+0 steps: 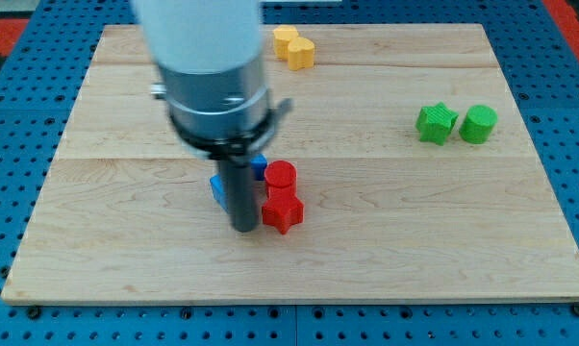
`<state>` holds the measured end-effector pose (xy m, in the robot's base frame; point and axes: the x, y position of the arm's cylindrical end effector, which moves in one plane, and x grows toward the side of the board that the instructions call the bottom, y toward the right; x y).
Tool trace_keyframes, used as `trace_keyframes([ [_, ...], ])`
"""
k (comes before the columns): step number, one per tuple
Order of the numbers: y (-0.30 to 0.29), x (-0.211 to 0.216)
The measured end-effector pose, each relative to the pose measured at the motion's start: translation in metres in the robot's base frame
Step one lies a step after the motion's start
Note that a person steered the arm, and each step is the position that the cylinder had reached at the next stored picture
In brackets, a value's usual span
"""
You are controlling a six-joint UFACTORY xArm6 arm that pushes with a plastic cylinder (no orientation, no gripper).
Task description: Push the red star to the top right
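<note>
While just left of the red star near the board's middle, my tip down flat. Red cylinder just behind. Blue blocks left. Green pair far right. Yellow blocks far back.

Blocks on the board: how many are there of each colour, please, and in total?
Red: 2, a cylinder and a star
Blue: 2, both partly hidden by the rod
Yellow: 2
Green: 2
Total: 8

The rod hides most of two blue blocks; their shapes cannot be told.
</note>
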<state>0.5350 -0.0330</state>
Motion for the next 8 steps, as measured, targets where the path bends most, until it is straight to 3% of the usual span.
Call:
trace_keyframes([
  [2,0.037,0.012],
  [3,0.056,-0.022],
  [5,0.047,-0.134],
  [6,0.027,-0.144],
  [7,0.061,-0.141],
  [8,0.098,-0.18],
])
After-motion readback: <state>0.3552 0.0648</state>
